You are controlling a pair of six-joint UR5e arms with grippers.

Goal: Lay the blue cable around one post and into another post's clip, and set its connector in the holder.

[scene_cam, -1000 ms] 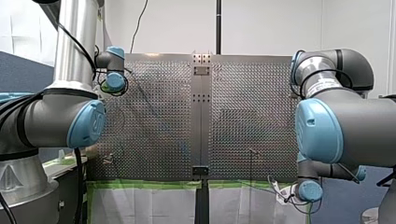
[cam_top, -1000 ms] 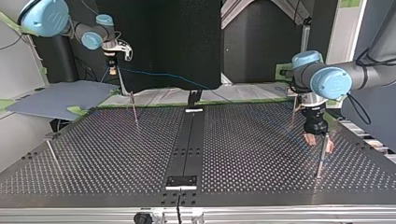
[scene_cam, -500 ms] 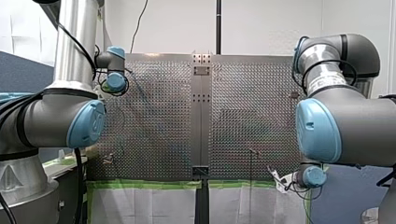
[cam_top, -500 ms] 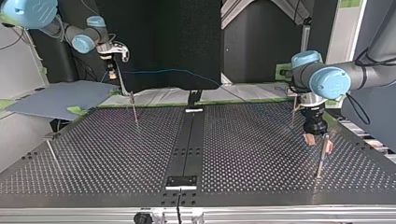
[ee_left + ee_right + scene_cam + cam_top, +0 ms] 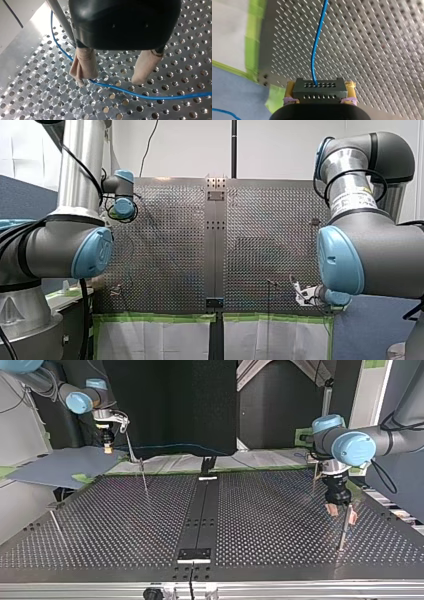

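Observation:
The blue cable (image 5: 314, 50) leaves a black connector (image 5: 319, 90), and my right gripper (image 5: 319, 100) with yellow pads is shut on that connector. In the top view my right gripper (image 5: 106, 446) hangs high beyond the plate's far left corner, and the cable (image 5: 190, 446) trails from it to the right. My left gripper (image 5: 110, 80) stands open with beige pads (image 5: 83, 65) just over the plate. The cable (image 5: 150, 97) lies on the plate under its fingertips. A thin post (image 5: 60, 20) rises right beside one finger. In the top view my left gripper (image 5: 341, 514) is at the right by that post (image 5: 344, 530).
More thin posts stand on the perforated plate (image 5: 260, 525): one at far left (image 5: 144, 477), one at near left (image 5: 55, 520), one at far right (image 5: 314, 480). A black block (image 5: 195, 554) sits on the centre strip near the front edge. Green tape (image 5: 253, 40) marks the plate's far edge.
My right arm has carried the connector toward the top view's left, and the cable has followed it. My left gripper has stayed open beside its post.

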